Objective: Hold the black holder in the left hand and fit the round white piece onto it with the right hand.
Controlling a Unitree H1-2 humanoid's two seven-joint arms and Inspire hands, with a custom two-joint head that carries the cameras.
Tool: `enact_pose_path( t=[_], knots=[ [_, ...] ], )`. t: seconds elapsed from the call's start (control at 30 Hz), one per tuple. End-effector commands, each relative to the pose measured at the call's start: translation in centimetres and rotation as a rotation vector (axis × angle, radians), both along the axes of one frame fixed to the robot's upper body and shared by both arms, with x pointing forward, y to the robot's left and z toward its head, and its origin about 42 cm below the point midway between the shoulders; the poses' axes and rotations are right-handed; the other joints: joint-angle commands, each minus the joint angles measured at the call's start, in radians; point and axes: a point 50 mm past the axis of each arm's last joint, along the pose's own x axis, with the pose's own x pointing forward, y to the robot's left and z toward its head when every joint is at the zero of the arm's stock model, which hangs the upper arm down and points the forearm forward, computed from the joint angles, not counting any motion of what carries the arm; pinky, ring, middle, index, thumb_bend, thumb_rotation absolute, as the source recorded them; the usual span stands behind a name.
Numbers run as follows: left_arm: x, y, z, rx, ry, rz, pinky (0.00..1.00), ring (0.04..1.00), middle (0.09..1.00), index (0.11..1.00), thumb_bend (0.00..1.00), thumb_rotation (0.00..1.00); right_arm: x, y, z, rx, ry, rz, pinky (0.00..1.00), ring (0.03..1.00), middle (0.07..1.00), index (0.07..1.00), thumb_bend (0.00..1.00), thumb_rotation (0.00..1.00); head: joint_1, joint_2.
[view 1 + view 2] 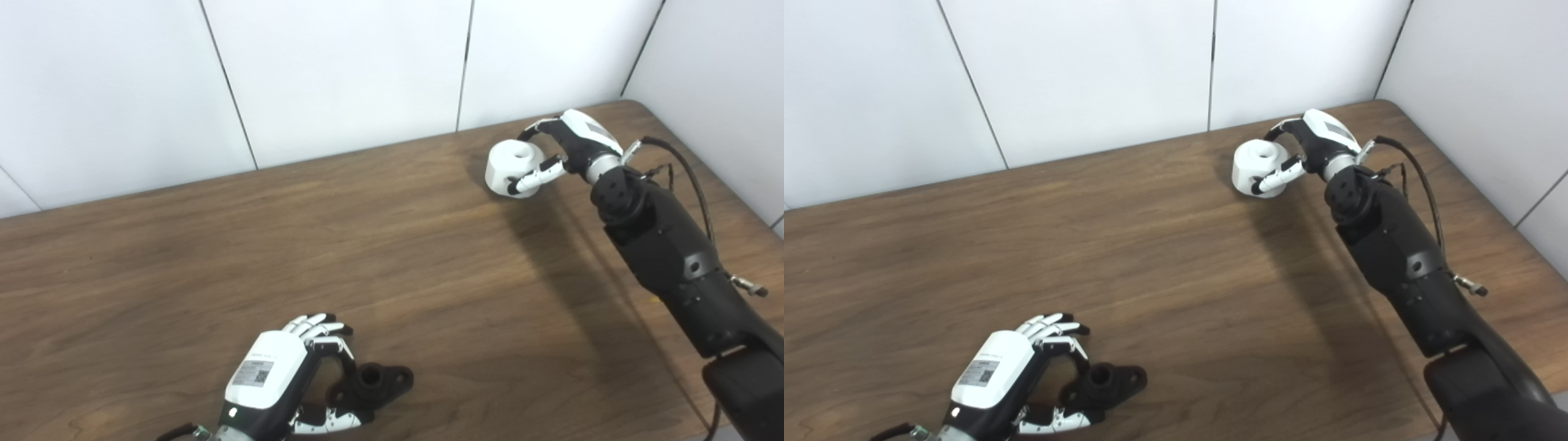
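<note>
The black holder (383, 381), a short tube on a flat flange, lies on the wooden table (367, 245) near the front edge. My left hand (275, 373) wraps its left end, with fingers over the top and the thumb underneath, touching it. The round white piece (511, 165), a thick ring with a centre hole, sits at the far right of the table. Around it my right hand (569, 147) is open, thumb across its front and fingers behind it. Whether the piece is lifted off the table I cannot tell.
White wall panels (343, 73) stand right behind the table's back edge and along its right side (723, 92). A loose cable (692, 177) loops off the right forearm. Brown tabletop stretches between the two hands.
</note>
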Motion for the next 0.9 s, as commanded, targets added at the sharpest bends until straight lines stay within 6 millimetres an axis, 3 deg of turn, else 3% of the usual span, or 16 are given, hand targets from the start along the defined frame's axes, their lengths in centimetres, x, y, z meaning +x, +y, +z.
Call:
enact_pose_path(
  t=[0.0, 0.27, 0.53, 0.57, 0.6, 0.67, 0.87],
  knots=[
    [0.07, 1.09, -0.56, 0.058, 0.02, 0.042, 0.88, 0.881, 0.797, 0.486, 0.52, 0.05, 0.27, -1.29, 2.74, -0.042, -0.079, -0.023, 0.93, 0.995, 0.902, 0.729, 0.9, 0.26, 0.0, 0.0],
    [0.11, 1.12, -0.52, 0.064, 0.023, 0.042, 0.88, 0.883, 0.8, 0.487, 0.52, 0.05, 0.3, -1.04, 2.71, -0.043, -0.091, -0.012, 0.91, 0.986, 0.892, 0.701, 0.89, 0.24, 0.001, 0.002],
    [0.08, 0.99, -0.4, 0.06, 0.027, 0.042, 0.88, 0.883, 0.8, 0.486, 0.52, 0.05, 0.24, -0.81, 2.36, -0.05, -0.139, 0.024, 0.89, 0.956, 0.847, 0.582, 0.86, 0.17, 0.005, 0.009],
    [0.09, 0.99, -0.41, 0.059, 0.028, 0.043, 0.88, 0.883, 0.8, 0.486, 0.52, 0.05, 0.22, -0.8, 2.29, -0.045, -0.149, 0.023, 0.89, 0.952, 0.837, 0.527, 0.66, 0.15, 0.005, 0.009],
    [0.09, 0.99, -0.42, 0.059, 0.028, 0.043, 0.88, 0.883, 0.8, 0.486, 0.52, 0.05, 0.21, -0.79, 2.25, -0.041, -0.155, 0.022, 0.88, 0.948, 0.83, 0.503, 0.58, 0.14, 0.005, 0.009],
    [0.08, 0.98, -0.42, 0.058, 0.025, 0.043, 0.88, 0.88, 0.799, 0.486, 0.52, 0.05, 0.13, -0.71, 2.15, -0.047, -0.184, 0.021, 0.86, 0.926, 0.807, 0.487, 0.53, 0.14, 0.005, 0.009],
    [0.01, 0.92, -0.42, 0.058, 0.031, 0.044, 0.88, 0.883, 0.8, 0.486, 0.52, 0.05, -0.01, -0.61, 2.12, -0.062, -0.214, 0.025, 0.85, 0.906, 0.792, 0.482, 0.52, 0.13, 0.008, 0.011]
  ],
)
